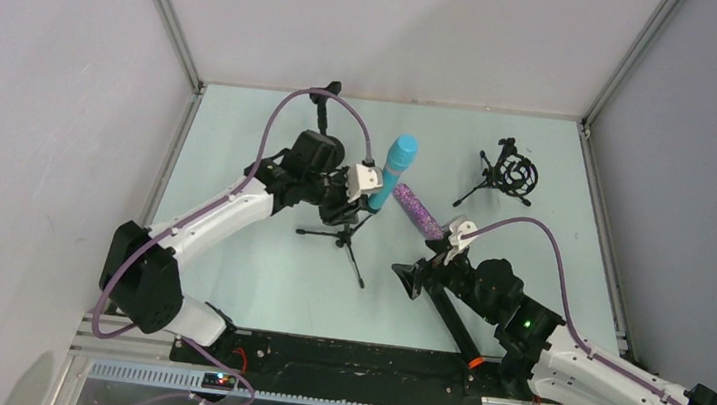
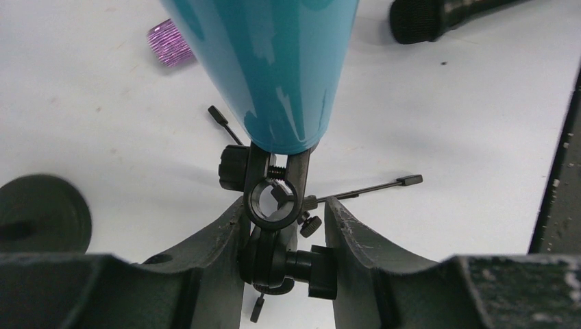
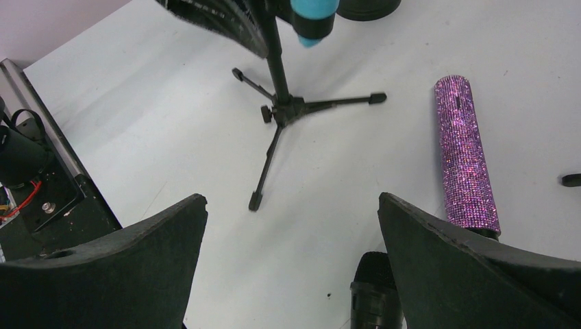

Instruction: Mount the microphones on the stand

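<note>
The left arm reaches to mid-table, its left claw (image 2: 284,205) narrowed onto the clip of the stand (image 3: 277,103), just under the light blue microphone (image 2: 274,68). The right arm stretches leftward, its right claw (image 3: 291,202) gaping above the black microphone (image 3: 373,288), and the purple microphone (image 3: 466,157) lies beside it.

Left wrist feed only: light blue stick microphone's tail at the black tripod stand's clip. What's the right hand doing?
Observer: The right hand is open, hovering over the head of the long black microphone with an orange ring.
Operator: Blue mic's head end?
Observer: The light blue stick microphone leans from the black tripod stand, head toward the far edge of the table.
Operator: Other holders?
Observer: A black shock-mount stand at far right holds no microphone.
</note>
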Controlling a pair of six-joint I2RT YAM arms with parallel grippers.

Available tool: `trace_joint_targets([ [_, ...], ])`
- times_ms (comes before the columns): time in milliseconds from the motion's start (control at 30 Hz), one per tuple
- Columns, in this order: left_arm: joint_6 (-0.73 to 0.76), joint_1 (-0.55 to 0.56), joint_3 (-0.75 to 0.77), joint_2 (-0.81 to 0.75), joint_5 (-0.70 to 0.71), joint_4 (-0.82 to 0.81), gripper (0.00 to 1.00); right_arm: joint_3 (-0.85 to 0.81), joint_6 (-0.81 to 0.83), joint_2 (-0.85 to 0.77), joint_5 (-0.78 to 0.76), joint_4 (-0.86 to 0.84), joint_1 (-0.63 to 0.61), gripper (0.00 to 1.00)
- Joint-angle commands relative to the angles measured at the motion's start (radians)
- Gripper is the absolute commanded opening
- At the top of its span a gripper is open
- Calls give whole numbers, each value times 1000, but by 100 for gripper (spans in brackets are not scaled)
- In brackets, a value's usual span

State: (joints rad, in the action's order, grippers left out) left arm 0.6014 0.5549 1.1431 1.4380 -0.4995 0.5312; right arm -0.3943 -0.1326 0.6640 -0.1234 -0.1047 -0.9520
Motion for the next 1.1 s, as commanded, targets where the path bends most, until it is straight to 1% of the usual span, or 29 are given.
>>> trace_joint_targets([
  [0, 4, -47, 71, -16, 22, -50, 0, -10, -13, 1, 8, -46, 4, 100],
  [133, -17, -108, 87, -6, 14, -52, 0, -9, -11, -1, 6, -44, 4, 99],
  [333, -31, -182, 87, -10, 38, -66, 0, -9, -7, 0, 10, -50, 8, 99],
  [500, -37, -246, 75, -30, 37, -105, 0, -9, -14, -4, 13, -43, 9, 100],
  [667, -55, -333, 62, -44, 18, -147, 0, -10, -17, -4, 15, -37, 10, 100],
  [867, -97, -439, 19, -75, -15, -243, 0, -10, -14, -6, 11, -32, 12, 99],
  [1067, -156, -544, -33, -102, -47, -376, 0, -10, -11, -10, 4, -28, 17, 99],
])
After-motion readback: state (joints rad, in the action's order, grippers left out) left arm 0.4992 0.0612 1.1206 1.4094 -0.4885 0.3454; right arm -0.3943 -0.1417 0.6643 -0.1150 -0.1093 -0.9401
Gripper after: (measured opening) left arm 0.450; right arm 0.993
